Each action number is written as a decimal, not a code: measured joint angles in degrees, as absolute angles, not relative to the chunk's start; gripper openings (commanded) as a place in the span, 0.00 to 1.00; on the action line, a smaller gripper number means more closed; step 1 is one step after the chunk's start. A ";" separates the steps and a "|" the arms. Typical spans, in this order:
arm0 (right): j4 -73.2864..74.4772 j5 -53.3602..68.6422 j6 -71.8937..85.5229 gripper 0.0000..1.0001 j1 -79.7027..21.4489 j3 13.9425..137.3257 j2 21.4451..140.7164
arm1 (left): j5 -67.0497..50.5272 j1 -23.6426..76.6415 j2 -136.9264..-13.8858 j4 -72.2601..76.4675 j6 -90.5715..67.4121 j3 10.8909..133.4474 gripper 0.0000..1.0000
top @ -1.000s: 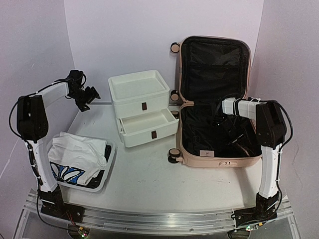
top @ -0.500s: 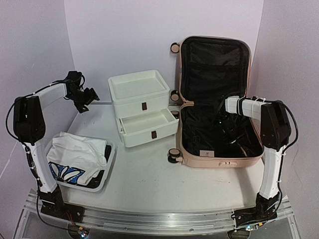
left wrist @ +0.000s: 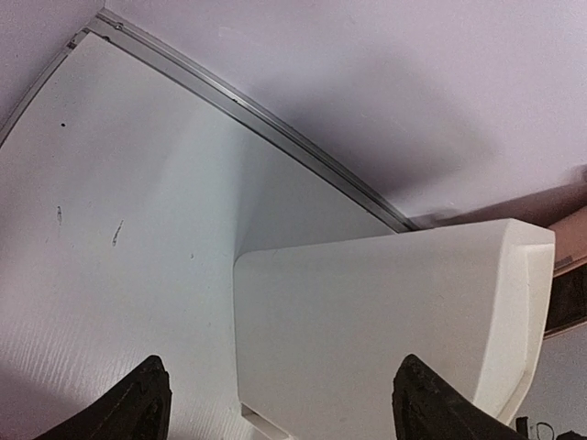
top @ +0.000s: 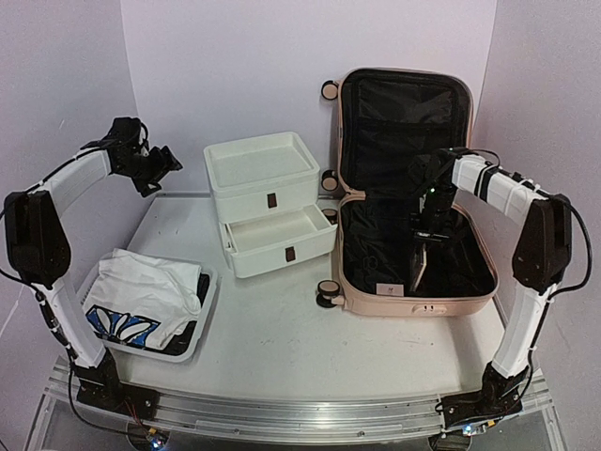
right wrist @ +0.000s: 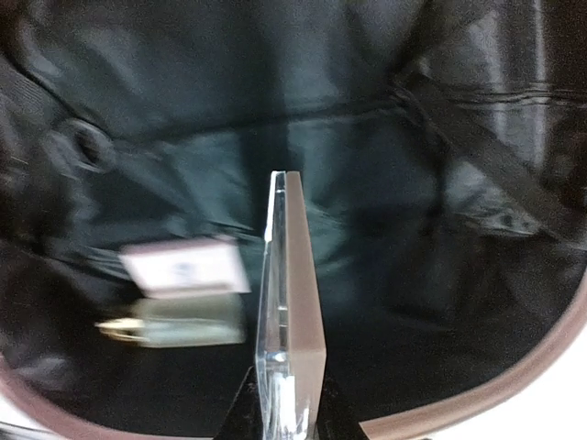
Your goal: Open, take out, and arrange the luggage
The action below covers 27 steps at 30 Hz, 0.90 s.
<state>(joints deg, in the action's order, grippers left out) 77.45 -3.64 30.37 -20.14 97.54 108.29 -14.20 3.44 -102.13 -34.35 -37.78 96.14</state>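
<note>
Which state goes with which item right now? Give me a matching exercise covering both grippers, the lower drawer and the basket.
Things:
1. left gripper
2. right gripper
3. lower drawer
4. basket

States:
A. holds a white cloth
B. pulled out, nothing inside
C. shut on a thin flat panel over the luggage
D. open, holding nothing

Pairs: 1-D; 2-C; 3-B; 4-A
</note>
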 measured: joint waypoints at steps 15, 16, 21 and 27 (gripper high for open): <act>37.82 15.53 62.54 0.00 -21.80 88.49 100.05 | -17.78 7.88 -87.13 -33.93 -32.84 89.03 0.85; 36.40 15.53 64.23 0.00 -22.72 88.86 100.05 | -17.96 8.29 -86.13 -33.95 -32.29 88.60 0.85; 31.22 13.47 71.68 0.00 -28.45 89.52 100.09 | -18.37 9.45 -81.67 -34.02 -30.37 86.32 0.85; 29.98 7.51 79.70 0.00 -35.83 89.95 100.38 | -18.28 9.50 -78.37 -34.00 -29.98 85.25 0.86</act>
